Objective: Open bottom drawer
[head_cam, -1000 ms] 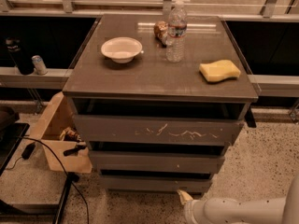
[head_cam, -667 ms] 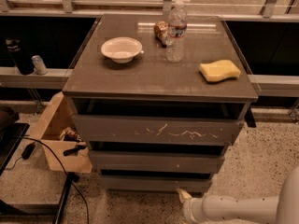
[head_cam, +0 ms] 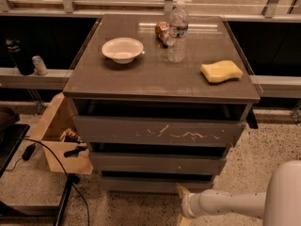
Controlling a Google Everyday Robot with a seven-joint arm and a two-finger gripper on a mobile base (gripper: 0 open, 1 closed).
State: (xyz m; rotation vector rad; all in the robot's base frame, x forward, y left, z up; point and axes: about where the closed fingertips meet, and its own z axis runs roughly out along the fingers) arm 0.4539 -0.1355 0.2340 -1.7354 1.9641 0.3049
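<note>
- Speckled floor (head_cam: 263, 154) fills the bottom of the frame; the white arm comes in from the lower right.
- Gripper (head_cam: 180, 205) sits low at bottom centre, its tan fingers (head_cam: 180, 190) spread and holding nothing.
- Bottom drawer (head_cam: 141, 184) lies just above it, lowest of three grey fronts; contact cannot be told.
- Scratched front (head_cam: 157, 132) is at centre frame.
- Cardboard box (head_cam: 54, 131) stands at left.
- On the top (head_cam: 155, 79): a sponge (head_cam: 221, 71) at right, a bowl (head_cam: 122, 49) at left, and a bottle (head_cam: 178, 32) at upper centre.
</note>
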